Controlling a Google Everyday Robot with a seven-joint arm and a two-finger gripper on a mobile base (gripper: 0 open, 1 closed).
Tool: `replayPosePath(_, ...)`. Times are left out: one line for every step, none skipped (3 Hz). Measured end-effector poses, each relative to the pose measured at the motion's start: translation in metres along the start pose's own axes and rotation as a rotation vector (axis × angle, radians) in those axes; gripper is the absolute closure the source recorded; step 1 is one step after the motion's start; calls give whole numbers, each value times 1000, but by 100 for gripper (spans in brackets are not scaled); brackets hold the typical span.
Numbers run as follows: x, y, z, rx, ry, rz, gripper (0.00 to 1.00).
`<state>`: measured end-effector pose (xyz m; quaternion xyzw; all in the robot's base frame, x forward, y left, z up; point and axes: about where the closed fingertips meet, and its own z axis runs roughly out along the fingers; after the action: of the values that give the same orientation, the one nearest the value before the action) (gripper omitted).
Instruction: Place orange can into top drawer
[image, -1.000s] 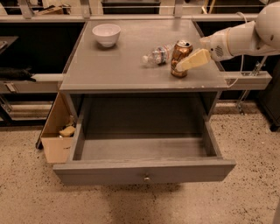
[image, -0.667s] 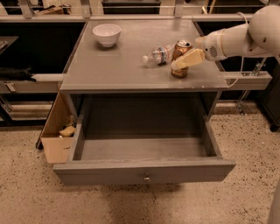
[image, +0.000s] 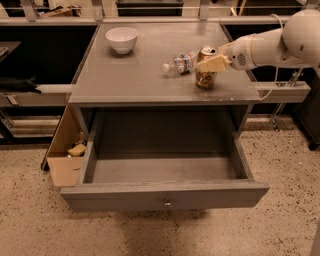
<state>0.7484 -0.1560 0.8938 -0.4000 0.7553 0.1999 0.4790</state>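
Observation:
The orange can (image: 205, 77) stands upright on the grey table top (image: 135, 75), near its right front part. My gripper (image: 213, 63) comes in from the right on the white arm (image: 280, 45) and sits against the can's upper half, covering part of it. The top drawer (image: 165, 195) is pulled wide open below the table top, with its small round knob (image: 167, 203) facing front. Its inside holds nothing.
A clear plastic water bottle (image: 179, 63) lies on its side just left of the can. A white bowl (image: 122, 39) stands at the table's back left. An open cardboard box (image: 64, 159) stands on the floor against the drawer's left side.
My gripper has shifted a little to the left and closer onto the can. The can, bottle, bowl and drawer have not moved.

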Motion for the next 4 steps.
replayPosePath(-17,22,-12,-42,-42,-26,72)
replayPosePath(-43,58,-40,-94,-78,-84,100)
replayPosePath(-42,60,-40,-101,-75,-88,100)
replayPosePath(-18,83,-42,-193,-26,-146,100)
